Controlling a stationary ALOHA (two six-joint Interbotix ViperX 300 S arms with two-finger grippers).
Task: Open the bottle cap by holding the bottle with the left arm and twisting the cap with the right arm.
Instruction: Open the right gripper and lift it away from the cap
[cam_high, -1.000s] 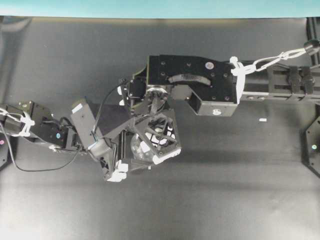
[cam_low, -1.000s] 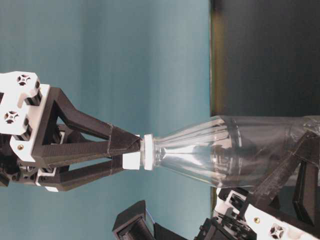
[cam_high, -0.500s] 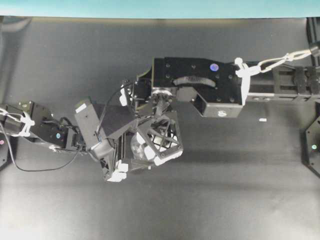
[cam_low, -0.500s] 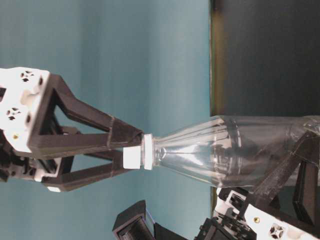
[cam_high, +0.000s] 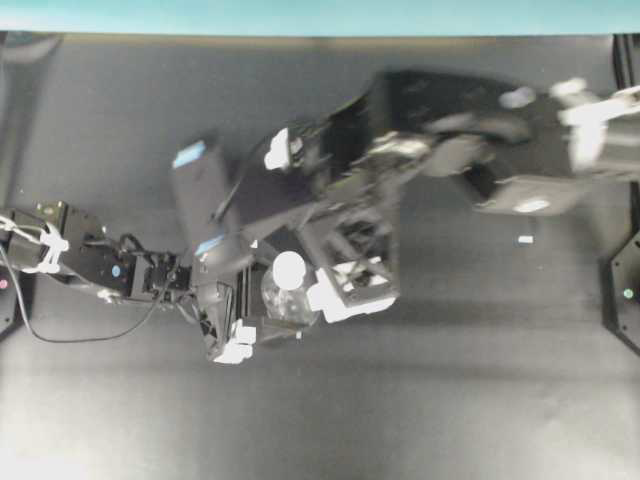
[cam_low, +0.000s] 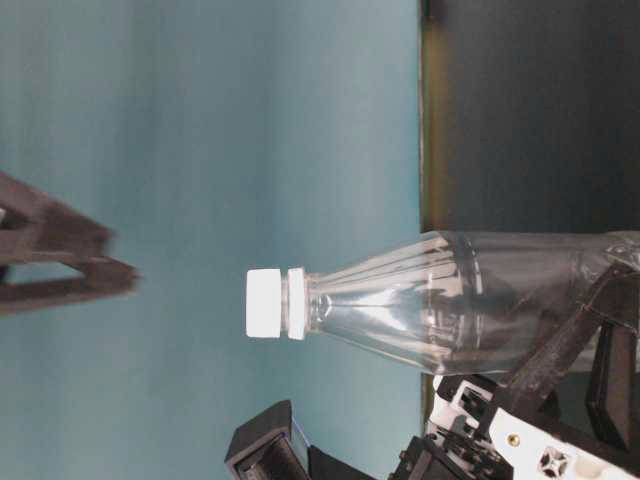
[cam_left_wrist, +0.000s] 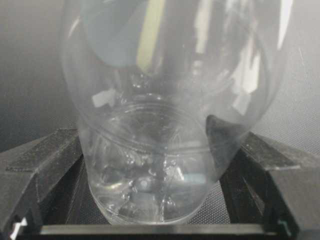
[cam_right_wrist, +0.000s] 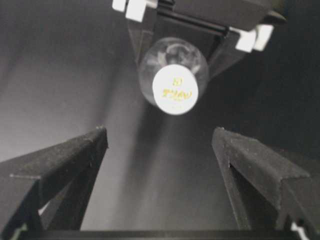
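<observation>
The bottle (cam_low: 440, 300) is clear, glossy plastic with ribbed shoulders and bright glints. The bottle cap (cam_right_wrist: 175, 89) is smooth matt white plastic with faint gold print. The right gripper (cam_right_wrist: 160, 150) has fingers (cam_right_wrist: 75, 155) of grainy, matt black plastic. The table (cam_high: 450, 400) is dull dark grey.

The bottle cap (cam_low: 264, 303) sits on the bottle (cam_low: 440, 300), right gripper (cam_right_wrist: 160, 145) apart.

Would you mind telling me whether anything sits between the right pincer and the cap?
Nothing visible does. The right pincer is open with bare space between it and the cap; the left pincer grips the bottle lower down.
</observation>
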